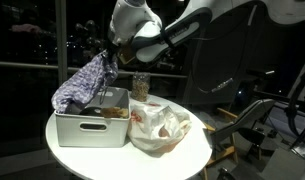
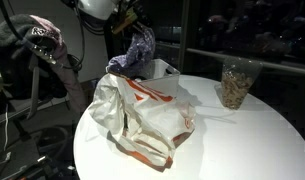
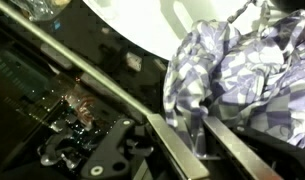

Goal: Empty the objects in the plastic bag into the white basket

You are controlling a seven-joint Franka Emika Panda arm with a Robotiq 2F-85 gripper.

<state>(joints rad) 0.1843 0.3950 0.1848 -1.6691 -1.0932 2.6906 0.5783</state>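
The fingers (image 3: 247, 150) are clamped on the pale lilac patterned cloth piece (image 1: 82, 85), which hangs over the rectangular white plastic basket (image 1: 92, 130) at the edge of the round white table (image 1: 102, 162).

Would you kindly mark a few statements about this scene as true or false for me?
1. The gripper holds a patterned cloth over the basket. True.
2. The bag hangs from the gripper. False: it lies on the table, beside the basket.
3. A jar stands upright on the table. True.
4. The table is square. False: its top is round.
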